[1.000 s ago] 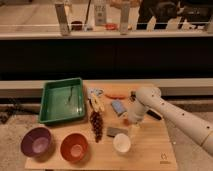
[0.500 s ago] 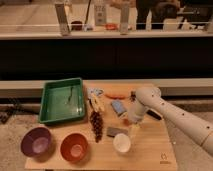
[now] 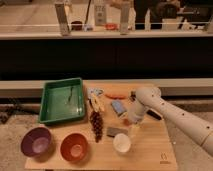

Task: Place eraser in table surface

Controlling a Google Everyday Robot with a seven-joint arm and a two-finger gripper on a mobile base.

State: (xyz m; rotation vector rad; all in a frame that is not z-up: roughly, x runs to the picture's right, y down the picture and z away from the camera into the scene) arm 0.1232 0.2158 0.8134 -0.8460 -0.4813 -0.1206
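The eraser (image 3: 116, 131) is a small flat grey block lying on the light tan table surface (image 3: 150, 150), just above the white cup (image 3: 121, 143). My gripper (image 3: 133, 126) hangs from the white arm (image 3: 165, 111) and points down, close to the eraser's right end. I cannot tell whether it touches the eraser. A small dark mark (image 3: 162, 160) shows near the table's front right corner.
A green tray (image 3: 62, 101) stands at the back left. A purple bowl (image 3: 36, 141) and an orange bowl (image 3: 74, 146) sit at the front left. Dark grapes (image 3: 96, 125), a blue block (image 3: 118, 107), an orange carrot (image 3: 116, 95) and a yellowish item (image 3: 95, 103) lie mid-table.
The gripper has stayed still beside the eraser. The eraser and the other things lie where they were.
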